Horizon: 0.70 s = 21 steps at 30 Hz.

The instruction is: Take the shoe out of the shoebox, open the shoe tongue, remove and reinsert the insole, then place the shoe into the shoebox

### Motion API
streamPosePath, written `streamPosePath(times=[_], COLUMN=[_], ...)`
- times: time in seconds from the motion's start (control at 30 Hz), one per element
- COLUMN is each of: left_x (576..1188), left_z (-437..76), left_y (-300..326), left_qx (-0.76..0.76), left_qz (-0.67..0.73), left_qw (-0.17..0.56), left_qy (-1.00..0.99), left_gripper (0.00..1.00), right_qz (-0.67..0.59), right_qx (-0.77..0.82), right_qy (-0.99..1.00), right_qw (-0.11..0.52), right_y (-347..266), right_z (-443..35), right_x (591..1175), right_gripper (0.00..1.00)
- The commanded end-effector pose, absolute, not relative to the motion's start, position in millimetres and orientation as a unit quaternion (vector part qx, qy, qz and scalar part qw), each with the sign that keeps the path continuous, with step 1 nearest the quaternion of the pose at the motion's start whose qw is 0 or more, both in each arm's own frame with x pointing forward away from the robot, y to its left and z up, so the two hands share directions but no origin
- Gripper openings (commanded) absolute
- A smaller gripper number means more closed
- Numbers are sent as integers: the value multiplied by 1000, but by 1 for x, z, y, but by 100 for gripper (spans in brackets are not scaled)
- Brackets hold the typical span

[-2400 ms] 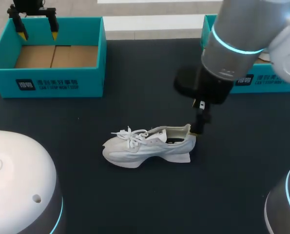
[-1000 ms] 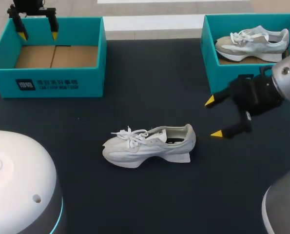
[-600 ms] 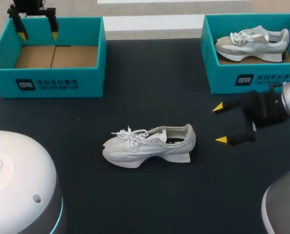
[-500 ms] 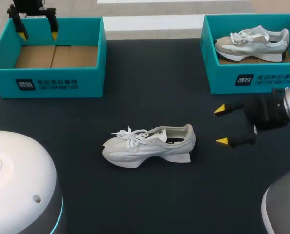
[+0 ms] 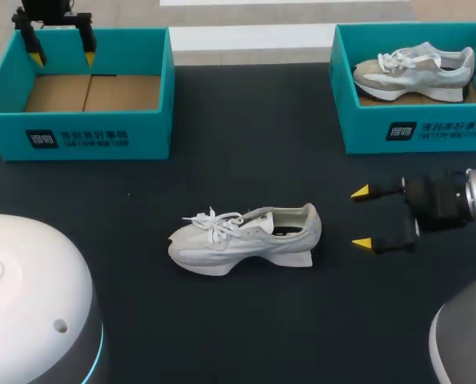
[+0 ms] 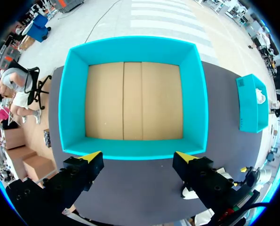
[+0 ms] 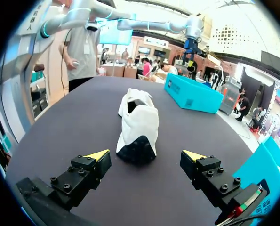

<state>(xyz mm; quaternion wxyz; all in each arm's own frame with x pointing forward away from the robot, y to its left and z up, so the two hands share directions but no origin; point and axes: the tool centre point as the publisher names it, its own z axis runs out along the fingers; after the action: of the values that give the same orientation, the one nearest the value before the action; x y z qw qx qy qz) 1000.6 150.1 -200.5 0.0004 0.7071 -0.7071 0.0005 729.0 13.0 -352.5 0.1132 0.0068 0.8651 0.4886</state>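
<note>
My right claw (image 5: 361, 217) is hovering wide open and empty near the heel of the shoe (image 5: 246, 238), which is sitting upright on the table (image 5: 246, 144), so I'm guessing tongue-opening is up next and I'm needing to get over its laces.

White shoe (image 5: 246, 238) stands on its sole, well apart from empty teal shoebox (image 5: 146, 132)

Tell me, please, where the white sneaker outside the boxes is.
In the head view the white sneaker lies upright at the middle of the table, toe toward my left, heel facing the open right claw.
</note>
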Motion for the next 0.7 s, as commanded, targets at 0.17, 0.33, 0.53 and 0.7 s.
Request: streamPosePath(times=[0.17, 0.33, 0.53, 0.7], left_x=[1000, 1000, 1000, 1000], left_z=[-200, -200, -200, -200], left_y=[150, 150, 150, 150], left_qx=[707, 707, 707, 707], left_qz=[0, 0, 0, 0], left_qw=[0, 0, 0, 0], left_qy=[-707, -707, -707, -707], left_gripper=[100, 100, 100, 100], right_qz=[486, 486, 486, 484], right_qx=[7, 7, 7, 12], right_qy=[867, 867, 867, 869], right_qw=[112, 112, 112, 102], right_y=[14, 14, 14, 14], right_z=[-351, -351, -351, -357], right_x=[730, 730, 730, 732], right_gripper=[100, 100, 100, 100])
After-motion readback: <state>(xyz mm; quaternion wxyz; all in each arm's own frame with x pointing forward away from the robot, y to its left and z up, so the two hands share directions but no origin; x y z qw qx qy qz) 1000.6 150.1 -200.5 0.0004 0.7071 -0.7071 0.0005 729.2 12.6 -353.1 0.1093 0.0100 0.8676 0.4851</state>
